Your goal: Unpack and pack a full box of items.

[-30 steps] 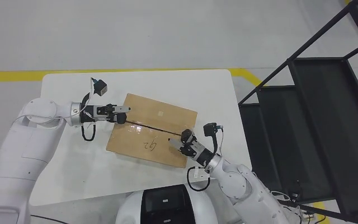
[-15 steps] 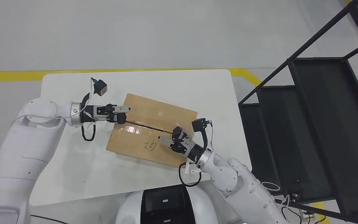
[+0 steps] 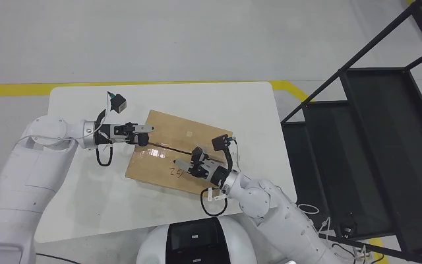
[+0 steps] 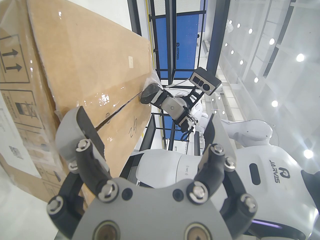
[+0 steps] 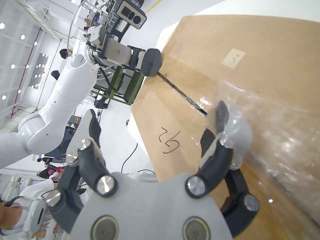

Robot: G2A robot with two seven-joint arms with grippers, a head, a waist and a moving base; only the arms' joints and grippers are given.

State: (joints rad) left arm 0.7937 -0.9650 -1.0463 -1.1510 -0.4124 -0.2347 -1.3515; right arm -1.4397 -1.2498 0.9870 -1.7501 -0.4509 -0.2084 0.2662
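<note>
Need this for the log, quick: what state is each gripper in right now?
Left gripper: open, at the cardboard box's seam end.
Right gripper: open, gripping nothing; crumpled clear tape clings to it.

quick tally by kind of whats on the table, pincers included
cardboard box: 1
clear tape strip, bunched up: 1
pincers: 2 (left pincer, right pincer)
total: 4
</note>
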